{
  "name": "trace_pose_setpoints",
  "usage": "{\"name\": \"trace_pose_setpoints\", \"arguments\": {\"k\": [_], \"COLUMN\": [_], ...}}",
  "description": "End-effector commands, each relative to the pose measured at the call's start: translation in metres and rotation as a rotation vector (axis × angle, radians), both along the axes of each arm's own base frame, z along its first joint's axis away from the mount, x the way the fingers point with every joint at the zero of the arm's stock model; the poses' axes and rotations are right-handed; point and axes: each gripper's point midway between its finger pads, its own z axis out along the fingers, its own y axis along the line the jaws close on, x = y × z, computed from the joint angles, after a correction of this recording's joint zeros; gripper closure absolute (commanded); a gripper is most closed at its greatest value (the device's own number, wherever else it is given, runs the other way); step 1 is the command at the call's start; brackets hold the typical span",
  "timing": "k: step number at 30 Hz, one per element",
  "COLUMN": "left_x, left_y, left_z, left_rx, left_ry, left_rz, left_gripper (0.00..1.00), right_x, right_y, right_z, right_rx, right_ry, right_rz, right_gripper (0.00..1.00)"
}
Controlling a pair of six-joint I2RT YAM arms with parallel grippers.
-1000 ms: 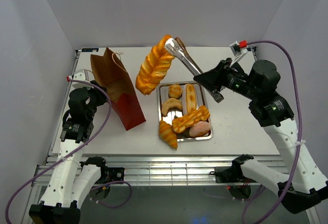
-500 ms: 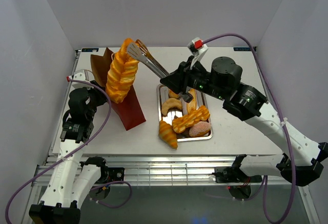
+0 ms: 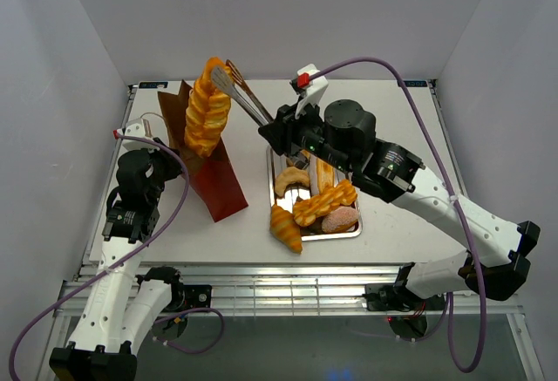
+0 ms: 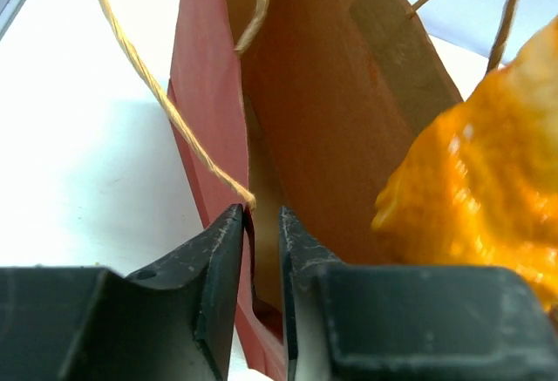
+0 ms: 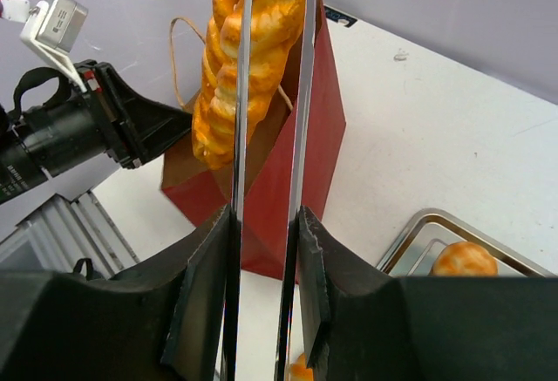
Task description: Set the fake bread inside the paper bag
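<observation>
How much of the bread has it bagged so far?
Nothing shows inside the paper bag yet, though its bottom is hidden. In hand: the right gripper clamps tongs holding a braided loaf at the bag's mouth while the left gripper is closing on its edge. Left: several pastries on the tray.

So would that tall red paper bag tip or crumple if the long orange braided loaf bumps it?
Probably tippy: the tall red paper bag is thin-walled, and the left gripper is still closing on its rim, likely to steady it. The long orange braided loaf hangs unbent from the metal tongs, so it seems stiff and light.
</observation>
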Motion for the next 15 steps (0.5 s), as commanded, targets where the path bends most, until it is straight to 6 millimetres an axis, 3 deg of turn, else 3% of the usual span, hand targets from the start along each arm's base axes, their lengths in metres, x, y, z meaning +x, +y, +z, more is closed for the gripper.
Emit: {"name": "trace_pose_setpoints", "arguments": {"k": [1,4,7,15], "left_x": [-0.002,-0.002,-0.002,-0.002], "left_y": [-0.002,-0.002,-0.002,-0.002], "left_z": [-0.006,-0.005,-0.005,-0.006], "left_rx": [-0.003,-0.003,-0.003,-0.004], "left_ry": [0.017,0.014,0.014,0.018], "left_rz": [-0.016,-0.016,-0.016,-0.016], "left_gripper": [0.71,0.78,0.78,0.60], "right_x": [0.007,0.009,0.010,0.009], "right_y": [-0.005,0.003,0.009,0.024], "right_z": [0.058,0.049,0.040,0.031], "right_rx": [0.141,0.110,0.081,0.029], "right_ry": [-0.125,-0.122,-0.125,-0.148], "right_rz": [-0.053,-0.051,-0.056,-0.054], "right_gripper": [0.82,0.81,0.81,0.79]}}
